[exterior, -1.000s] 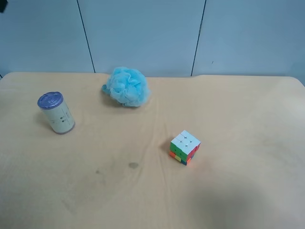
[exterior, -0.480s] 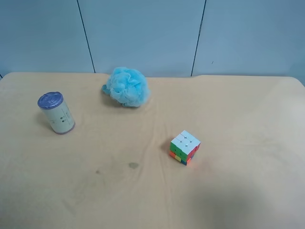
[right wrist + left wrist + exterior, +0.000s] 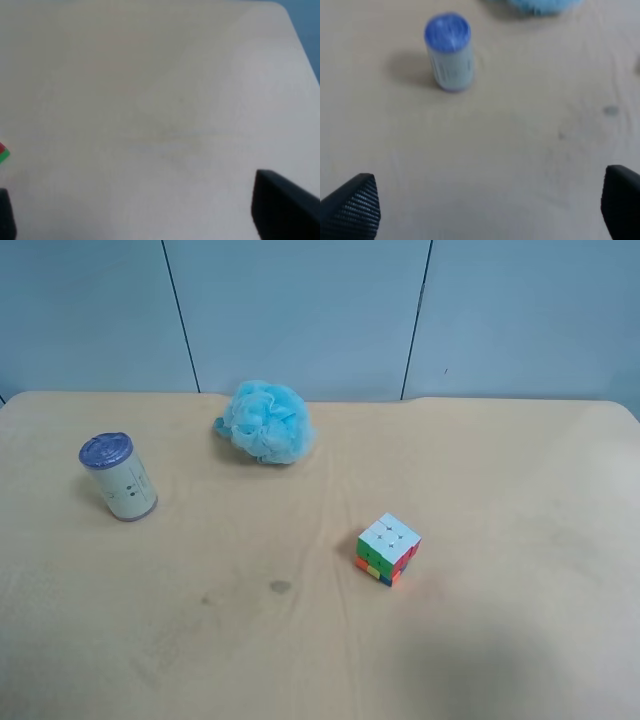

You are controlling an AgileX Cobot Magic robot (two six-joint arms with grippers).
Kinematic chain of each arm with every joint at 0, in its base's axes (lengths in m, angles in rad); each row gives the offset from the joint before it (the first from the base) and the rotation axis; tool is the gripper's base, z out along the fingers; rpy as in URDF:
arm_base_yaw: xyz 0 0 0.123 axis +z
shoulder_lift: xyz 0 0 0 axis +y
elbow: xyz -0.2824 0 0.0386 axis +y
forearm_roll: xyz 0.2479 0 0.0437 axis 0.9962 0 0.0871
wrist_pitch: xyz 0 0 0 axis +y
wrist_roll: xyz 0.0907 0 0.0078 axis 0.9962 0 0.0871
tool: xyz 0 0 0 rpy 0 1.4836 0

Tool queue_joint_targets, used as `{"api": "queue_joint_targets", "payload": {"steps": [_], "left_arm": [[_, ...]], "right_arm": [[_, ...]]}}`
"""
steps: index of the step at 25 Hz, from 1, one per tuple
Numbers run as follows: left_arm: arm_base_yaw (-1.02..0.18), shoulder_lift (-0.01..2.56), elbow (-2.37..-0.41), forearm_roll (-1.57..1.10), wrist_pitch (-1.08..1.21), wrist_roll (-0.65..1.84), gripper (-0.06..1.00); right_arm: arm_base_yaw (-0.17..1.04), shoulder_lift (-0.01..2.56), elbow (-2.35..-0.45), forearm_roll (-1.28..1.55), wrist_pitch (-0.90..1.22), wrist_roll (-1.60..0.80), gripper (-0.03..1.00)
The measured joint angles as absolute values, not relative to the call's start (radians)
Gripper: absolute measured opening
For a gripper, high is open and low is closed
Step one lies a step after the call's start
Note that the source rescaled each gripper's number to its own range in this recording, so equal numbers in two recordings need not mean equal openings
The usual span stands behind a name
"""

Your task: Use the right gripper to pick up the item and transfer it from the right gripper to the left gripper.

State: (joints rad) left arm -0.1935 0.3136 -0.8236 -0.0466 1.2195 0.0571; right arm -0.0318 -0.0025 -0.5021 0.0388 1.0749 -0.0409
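Observation:
The item [image 3: 118, 477], a small off-white can with a purple-blue lid, stands upright at the left of the table in the exterior high view. It also shows in the left wrist view as the item [image 3: 448, 52], well ahead of the left gripper [image 3: 487, 210]. That gripper's black fingertips [image 3: 350, 212] stand wide apart and open, with only bare table between them. The right gripper [image 3: 145, 220] is open too, its fingertips [image 3: 285, 210] far apart over bare table, and the can does not show in its view. Neither arm appears in the exterior high view.
A fluffy light-blue puff [image 3: 266, 422] lies at the back of the tan table [image 3: 500, 490]. A multicoloured cube [image 3: 388, 548] sits near the middle, and one corner of the cube [image 3: 3, 152] shows in the right wrist view. Blue wall panels stand behind the table.

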Motion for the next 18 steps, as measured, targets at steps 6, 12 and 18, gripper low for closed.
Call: {"api": "queue_joint_targets", "payload": {"steps": [6,12,18], "left_arm": [[-0.194,0.294,-0.629,-0.054,1.219,0.057,0.69],[-0.194,0.294,-0.553,-0.052,1.138,0.057,0.69],[-0.194,0.278,-0.509,-0.05,1.056,0.059,0.69]], "right_arm": [[-0.032,-0.003,-0.502,0.039,1.075,-0.041,0.77],[-0.032,-0.003,-0.502,0.039,1.075,-0.041,0.77],[-0.032,-0.003,-0.502,0.039,1.075,-0.041,0.77]]}}
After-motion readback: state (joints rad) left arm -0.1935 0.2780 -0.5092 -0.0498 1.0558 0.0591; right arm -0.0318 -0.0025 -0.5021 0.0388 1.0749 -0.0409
